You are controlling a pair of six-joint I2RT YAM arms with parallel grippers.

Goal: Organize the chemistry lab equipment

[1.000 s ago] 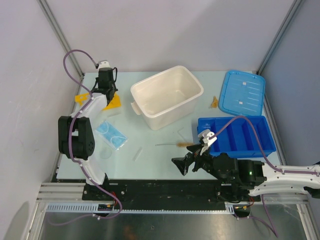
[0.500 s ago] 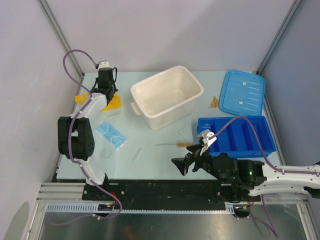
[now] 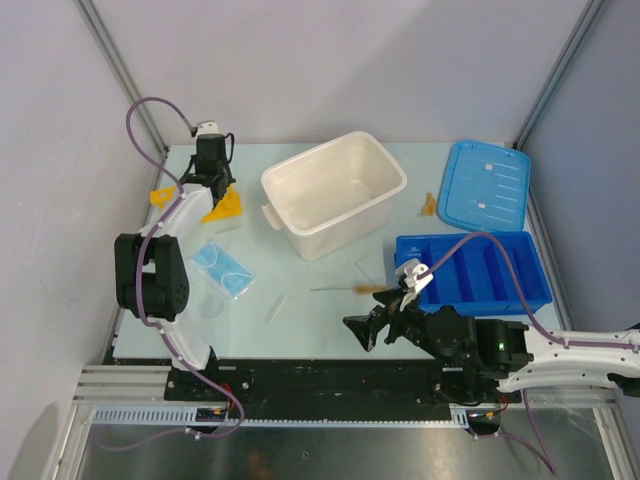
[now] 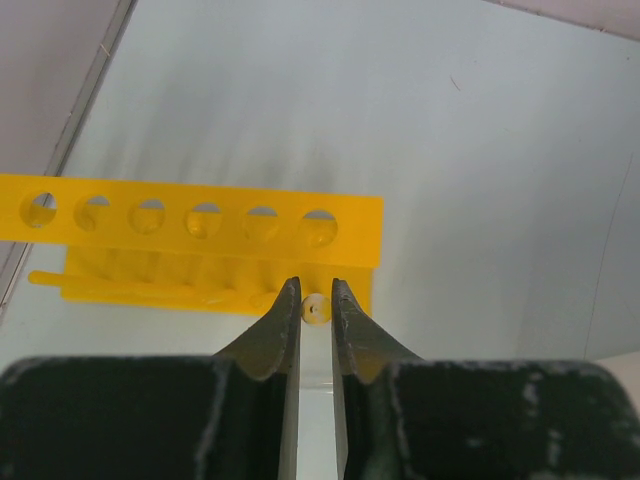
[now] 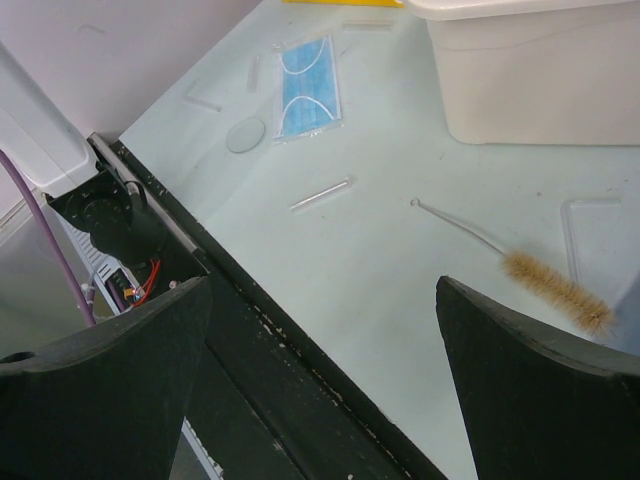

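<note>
No legible text or numbers anywhere, white stickers (image 3: pixel 485 169) on the blue lid (image 3: pixel 503 190) illegibly small.

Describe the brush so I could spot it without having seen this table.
Start at the big white tub mid-table. Just below it in the overhead view lies the brush, left of the blue tray. Unlike the clear tubes nearby, it is a thin wire ending in tan bristles.

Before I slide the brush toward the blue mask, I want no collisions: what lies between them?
One short clear tube lies flat between the wire brush and the blue mask; the right wrist view shows it best.
</note>
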